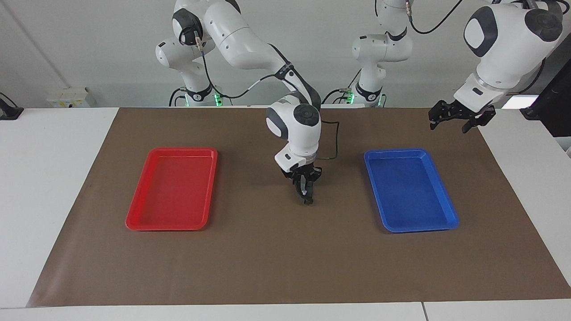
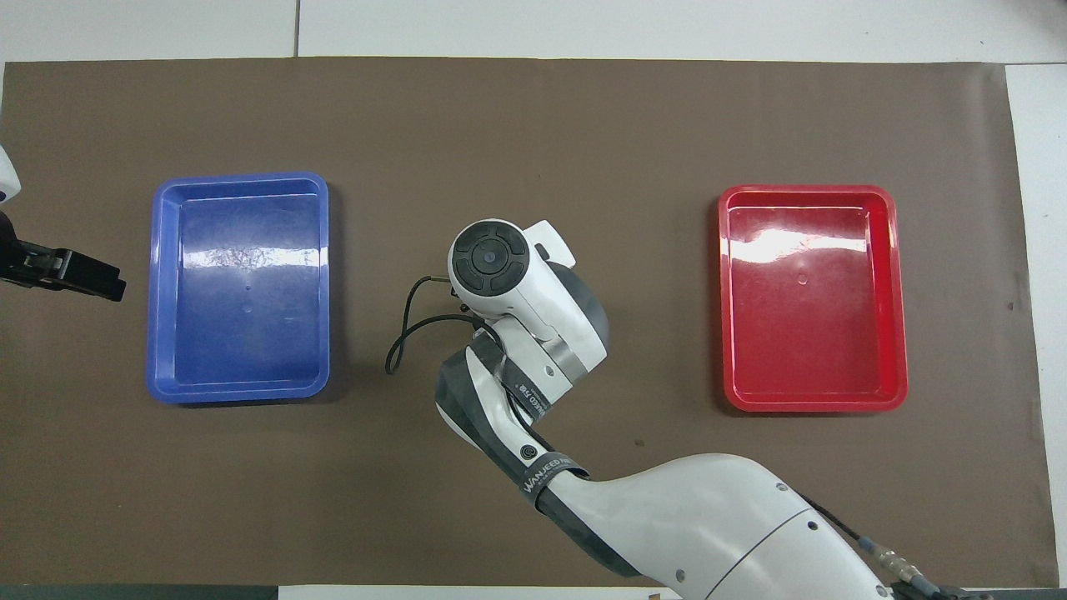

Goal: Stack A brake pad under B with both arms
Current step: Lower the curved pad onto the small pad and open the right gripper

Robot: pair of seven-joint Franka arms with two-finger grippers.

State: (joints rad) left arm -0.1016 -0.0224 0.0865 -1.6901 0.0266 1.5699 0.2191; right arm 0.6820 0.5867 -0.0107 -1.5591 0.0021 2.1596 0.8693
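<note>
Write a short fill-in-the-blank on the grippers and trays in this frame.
1. The right gripper is ___ on a dark brake pad, low over the mat between the trays.
2. The left gripper waits in the air with its fingers ___.
3. The left gripper hangs close to the ___ tray.
4. The red tray holds ___.

Missing words: shut; open; blue; nothing.
</note>
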